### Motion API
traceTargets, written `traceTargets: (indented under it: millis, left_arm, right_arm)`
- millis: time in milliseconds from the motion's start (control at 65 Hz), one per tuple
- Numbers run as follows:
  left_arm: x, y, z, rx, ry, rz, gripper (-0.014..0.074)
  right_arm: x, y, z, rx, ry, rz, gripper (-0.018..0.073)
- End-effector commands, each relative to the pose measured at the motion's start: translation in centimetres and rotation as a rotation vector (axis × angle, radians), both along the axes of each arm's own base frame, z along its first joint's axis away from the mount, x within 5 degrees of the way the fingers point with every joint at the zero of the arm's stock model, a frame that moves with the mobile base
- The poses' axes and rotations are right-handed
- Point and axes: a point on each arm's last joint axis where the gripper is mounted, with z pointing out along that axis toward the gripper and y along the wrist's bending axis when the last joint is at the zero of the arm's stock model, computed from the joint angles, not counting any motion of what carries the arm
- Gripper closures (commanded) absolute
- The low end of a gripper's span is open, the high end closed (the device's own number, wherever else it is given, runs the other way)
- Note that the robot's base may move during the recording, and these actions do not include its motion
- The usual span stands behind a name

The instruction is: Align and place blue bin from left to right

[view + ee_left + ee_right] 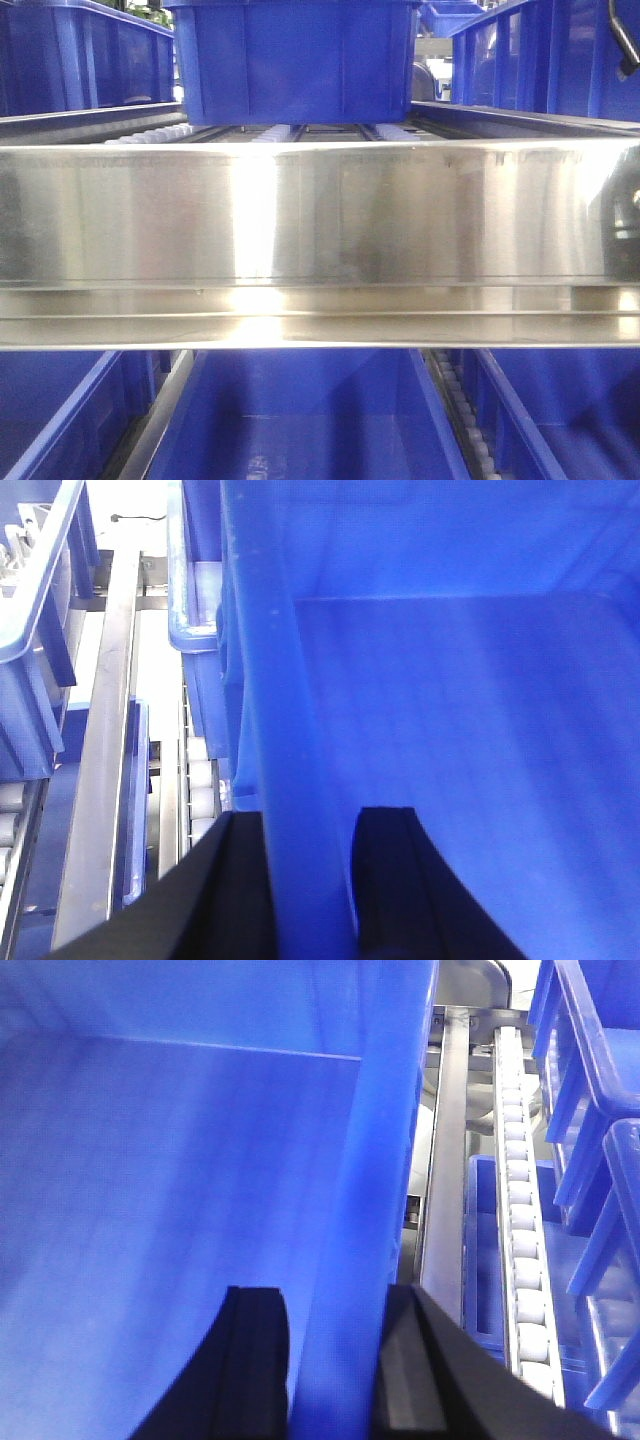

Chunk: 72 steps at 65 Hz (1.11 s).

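Note:
The blue bin [300, 60] sits at the top centre of the front view, over the roller tracks behind a steel beam. In the left wrist view my left gripper [310, 825] straddles the bin's left wall [270, 730], one black finger outside and one inside, pressed against it. In the right wrist view my right gripper [335, 1305] straddles the bin's right wall [375, 1160] the same way. The bin's inside [150, 1210] is empty. Neither gripper shows in the front view.
A shiny steel cross beam [320, 240] spans the front. White roller tracks [525, 1260] run along both sides. Other blue bins stand close by at left [30, 630] and right [590, 1060]. More blue bins [300, 420] lie on the level below.

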Motion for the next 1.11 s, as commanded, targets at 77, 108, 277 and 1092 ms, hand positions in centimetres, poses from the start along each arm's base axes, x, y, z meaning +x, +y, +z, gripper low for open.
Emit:
traceTargets:
  millis: [77, 108, 277, 1092]
  left_arm:
    - [-1.0, -0.17, 2.36, -0.049, -0.142, -0.024, 0.0708]
    - [-1.0, -0.17, 2.36, -0.049, -0.142, -0.024, 0.0708]
    - [-1.0, -0.17, 2.36, -0.049, -0.142, -0.024, 0.0708]
    - [-1.0, -0.17, 2.37, -0.05, -0.144, -0.024, 0.0708]
  right_arm:
    - [-1.02, -0.2, 2.27, 0.03, -0.133, 0.014, 0.062]
    - [-1.02, -0.2, 2.27, 0.03, -0.133, 0.014, 0.062]
    - [-0.87, -0.16, 2.13, 0.029, -0.129, 0.014, 0.062]
    - [-0.46, -0.05, 2.01, 0.033, -0.143, 0.014, 0.062]
